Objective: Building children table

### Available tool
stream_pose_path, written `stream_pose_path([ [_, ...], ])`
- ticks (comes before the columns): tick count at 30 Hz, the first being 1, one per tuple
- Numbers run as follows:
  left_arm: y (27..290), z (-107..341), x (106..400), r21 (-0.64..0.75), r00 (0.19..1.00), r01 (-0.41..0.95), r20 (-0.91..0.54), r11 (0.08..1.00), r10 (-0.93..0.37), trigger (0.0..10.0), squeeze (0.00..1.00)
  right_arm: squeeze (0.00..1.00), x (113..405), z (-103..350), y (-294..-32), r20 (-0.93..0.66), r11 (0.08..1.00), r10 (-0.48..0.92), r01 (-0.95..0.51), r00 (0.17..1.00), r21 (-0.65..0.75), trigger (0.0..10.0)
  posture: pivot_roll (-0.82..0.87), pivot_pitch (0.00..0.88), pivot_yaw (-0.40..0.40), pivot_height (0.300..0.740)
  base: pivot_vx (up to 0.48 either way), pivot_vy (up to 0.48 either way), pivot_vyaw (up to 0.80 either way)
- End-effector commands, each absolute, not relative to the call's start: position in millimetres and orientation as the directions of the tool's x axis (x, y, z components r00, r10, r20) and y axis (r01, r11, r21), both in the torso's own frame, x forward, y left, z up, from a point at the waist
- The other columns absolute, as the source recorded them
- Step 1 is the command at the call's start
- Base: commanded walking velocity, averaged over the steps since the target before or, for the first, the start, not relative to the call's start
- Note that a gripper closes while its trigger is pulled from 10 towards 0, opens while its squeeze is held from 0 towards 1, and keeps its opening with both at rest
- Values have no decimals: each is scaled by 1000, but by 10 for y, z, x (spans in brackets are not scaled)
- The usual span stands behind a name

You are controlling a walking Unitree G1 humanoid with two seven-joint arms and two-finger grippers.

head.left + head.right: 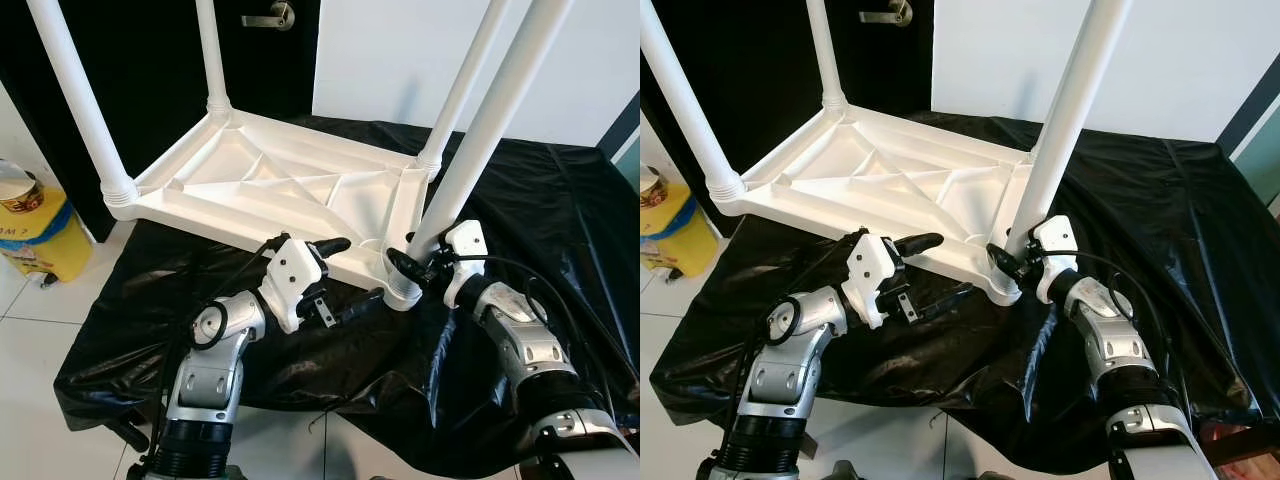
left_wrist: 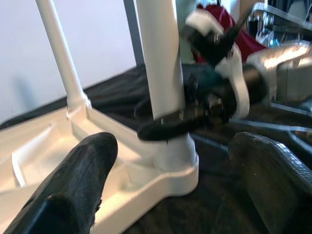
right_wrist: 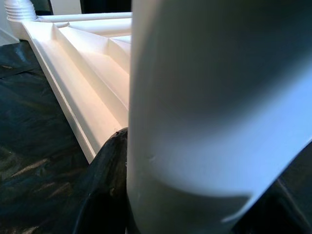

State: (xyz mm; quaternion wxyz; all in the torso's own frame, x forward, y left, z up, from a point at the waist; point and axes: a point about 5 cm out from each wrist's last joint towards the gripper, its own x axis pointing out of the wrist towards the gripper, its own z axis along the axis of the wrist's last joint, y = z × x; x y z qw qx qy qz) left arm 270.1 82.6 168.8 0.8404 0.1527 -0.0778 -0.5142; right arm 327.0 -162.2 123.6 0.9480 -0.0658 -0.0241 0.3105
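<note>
While resting upside down on the black sheet, white tabletop with ribs up, so sockets face upward and legs can be pushed in; 3 legs upright at the other corners. Right gripper clamped around the near-corner leg just above its socket, probably to seat or steady it. Left gripper beside the table's near edge, fingers spread wide, holding nothing.
</note>
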Motion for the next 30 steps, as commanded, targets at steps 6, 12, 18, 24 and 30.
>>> stream_pose_path([
  [6, 837, 1640, 2792, 340, 597, 753, 9, 564, -802, 10000, 0, 0, 3201, 1045, -1519, -30, 857, 500, -500, 865, -123, 10000, 67, 16, -84, 740, 0, 0, 0],
  [12, 846, 1664, 2829, 349, 598, 747, 16, 565, -801, 10000, 0, 0, 3145, 1044, -1505, 7, 929, 360, -358, 933, -90, 10000, 39, 20, -62, 740, 0, 0, 0],
  [18, 844, 1674, 2866, 348, 599, 745, 24, 569, -800, 10000, 0, 0, 3084, 1046, -1513, 26, 978, 186, -183, 982, -102, 10000, 26, 21, -46, 740, 0, 0, 0],
  [24, 836, 1666, 2883, 348, 601, 742, 30, 573, -798, 10000, 0, 0, 3030, 994, -1446, 11, 999, -12, 12, 1000, -50, 10000, 18, 21, -34, 740, 0, 0, 0],
  [30, 854, 1676, 2898, 351, 617, 727, 41, 589, -786, 10000, 0, 0, 2982, 999, -1268, 15, 999, -39, 39, 999, -12, 10000, 28, 18, -32, 740, 0, 0, 0],
])
